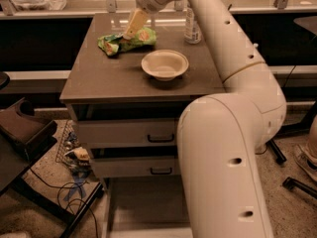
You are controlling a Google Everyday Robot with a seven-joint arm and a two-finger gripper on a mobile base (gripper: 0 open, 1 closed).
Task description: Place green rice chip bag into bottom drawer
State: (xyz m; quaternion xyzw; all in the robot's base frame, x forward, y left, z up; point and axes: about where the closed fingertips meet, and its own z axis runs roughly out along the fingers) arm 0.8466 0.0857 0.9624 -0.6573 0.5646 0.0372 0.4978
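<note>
One gripper (130,32) is hanging over the green rice chip bag (123,43), which is lying directly below, stretching left-right across the tabletop (99,76); its grip cannot be told.

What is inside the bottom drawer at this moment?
The bottom drawer shows bare floor; the robot arm covers its right part. The gripper is at the green rice chip bag.

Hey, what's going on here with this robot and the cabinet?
The robot's one arm stretches over the cabinet top, with its gripper right at the green rice chip bag. The bag lies on the top, behind a white bowl, and is not lifted yet. The bottom drawer stands pulled open below.
</note>
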